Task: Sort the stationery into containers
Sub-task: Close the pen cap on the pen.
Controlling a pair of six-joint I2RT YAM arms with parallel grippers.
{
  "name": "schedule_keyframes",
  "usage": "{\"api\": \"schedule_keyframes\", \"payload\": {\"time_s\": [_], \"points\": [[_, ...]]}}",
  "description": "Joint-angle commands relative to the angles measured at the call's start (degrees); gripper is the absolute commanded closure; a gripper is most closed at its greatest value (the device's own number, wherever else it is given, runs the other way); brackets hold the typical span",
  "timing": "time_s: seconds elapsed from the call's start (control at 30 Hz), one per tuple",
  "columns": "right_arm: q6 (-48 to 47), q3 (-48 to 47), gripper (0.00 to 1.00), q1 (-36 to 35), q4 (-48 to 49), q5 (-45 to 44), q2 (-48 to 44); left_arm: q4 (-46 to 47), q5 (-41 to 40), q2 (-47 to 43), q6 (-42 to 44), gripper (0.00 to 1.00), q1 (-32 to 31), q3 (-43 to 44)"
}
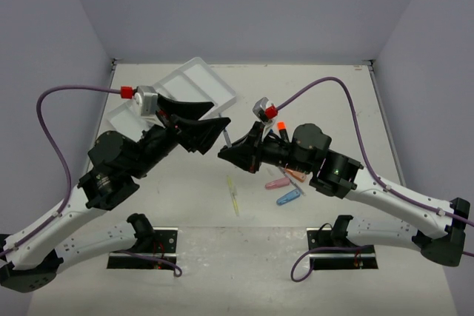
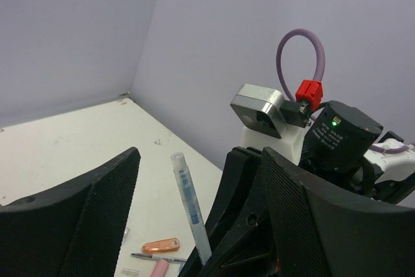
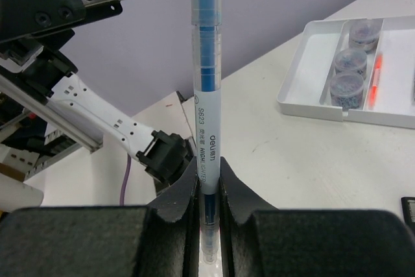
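Right pincer (image 3: 207, 189) on blue highlighter (image 3: 206, 95), left pincer (image 2: 198, 160) wide around it

A white counter (image 1: 244, 279) lies boxed in on three sides by plain lilac walls (image 1: 244, 5), which meet it along the back edge.

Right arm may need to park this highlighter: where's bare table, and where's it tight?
Free: far right of the table, between tray, right wall and right arm; also the near strip this side of the yellow pen. Crowded: centre, where the open left gripper faces the right gripper holding the blue highlighter, and around the pink piece and blue piece.
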State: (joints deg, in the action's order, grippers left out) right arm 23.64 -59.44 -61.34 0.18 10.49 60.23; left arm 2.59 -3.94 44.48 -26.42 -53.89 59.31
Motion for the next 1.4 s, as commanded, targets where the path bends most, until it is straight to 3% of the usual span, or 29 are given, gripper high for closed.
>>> {"api": "schedule_keyframes", "payload": {"time_s": [0.0, 0.03, 0.2, 0.53, 0.83, 1.03, 1.23, 1.37], "points": [[-2.3, 0.1, 1.0, 0.0, 0.0, 2.0, -1.9, -1.4, -2.5, 1.9, 2.9, 0.29, 0.0, 3.2], [-2.2, 0.8, 1.0, 0.1, 0.1, 2.0, -2.1, -1.2, -2.5, 1.9, 2.9, 0.3, 0.1, 3.2], [-3.0, 1.5, 1.0, 0.0, 0.2, 2.5, -2.5, -1.1, -3.0, 4.1, 2.4, 0.67, 0.1, 4.2], [-2.5, 1.1, 1.0, 0.1, 0.2, 1.8, -3.2, 3.9, 3.0, 4.4, -2.0, 1.0, 0.1, -1.4], [-2.5, -7.9, 1.0, 0.8, 0.0, -4.6, -1.6, 5.4, 6.1, 3.2, -6.2, 1.0, 0.0, -7.2], [-1.0, -23.0, 1.0, 7.8, -3.2, 2.5, 6.2, 6.0, 8.2, 2.6, -8.1, 1.0, -0.1, -11.2], [-2.5, -41.9, 1.0, 9.8, -11.2, 5.1, 15.8, 8.2, 8.6, 2.9, -7.8, 1.0, -2.7, -13.5], [-2.7, -43.7, 1.0, 9.8, -12.1, 5.7, 18.5, 9.1, 9.5, 3.4, -7.2, 1.0, -3.1, -13.6]]}}
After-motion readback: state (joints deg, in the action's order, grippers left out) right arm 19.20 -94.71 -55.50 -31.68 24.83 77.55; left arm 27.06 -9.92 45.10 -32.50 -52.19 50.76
